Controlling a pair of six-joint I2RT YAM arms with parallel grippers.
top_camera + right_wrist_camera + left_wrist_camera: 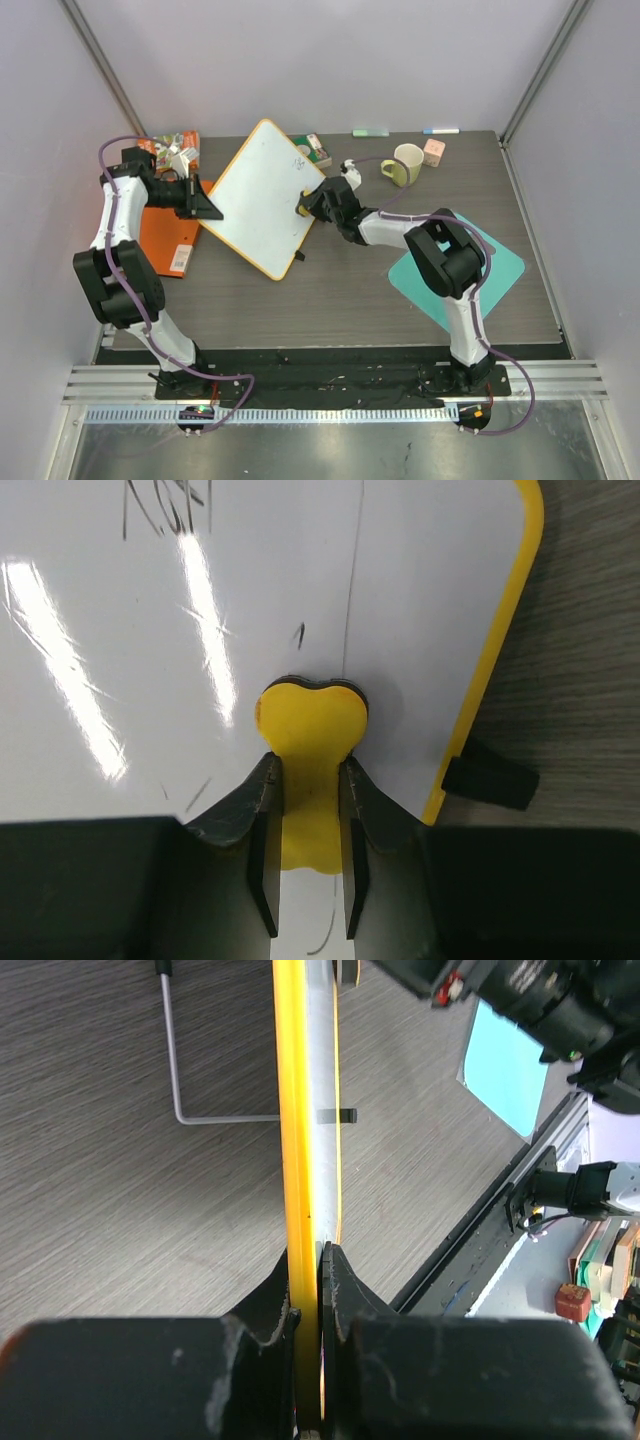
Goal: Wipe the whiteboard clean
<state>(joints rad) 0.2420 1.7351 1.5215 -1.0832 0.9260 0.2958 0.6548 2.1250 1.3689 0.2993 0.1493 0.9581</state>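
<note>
The whiteboard point(258, 195), white with an orange frame, lies tilted on the table's left middle. My left gripper point(212, 208) is shut on its left edge; in the left wrist view the orange frame point(294, 1140) runs between the closed fingers of that gripper point(308, 1265). My right gripper point(304, 208) is shut on a yellow eraser point(310, 760) with a dark pad, pressed on the board near its right edge point(505, 640). That gripper point(308, 780) sits over the white surface. Dark scribbles point(165, 508) remain at the top, with thin strokes point(298, 634) near the eraser.
An orange folder point(168, 238) lies under the left arm. A teal cutting board point(505, 268) lies at the right. A yellow-green mug point(405, 163), a pink cube point(433, 151) and a snack packet point(172, 150) stand at the back. A black clip point(490, 777) sticks from the board's edge.
</note>
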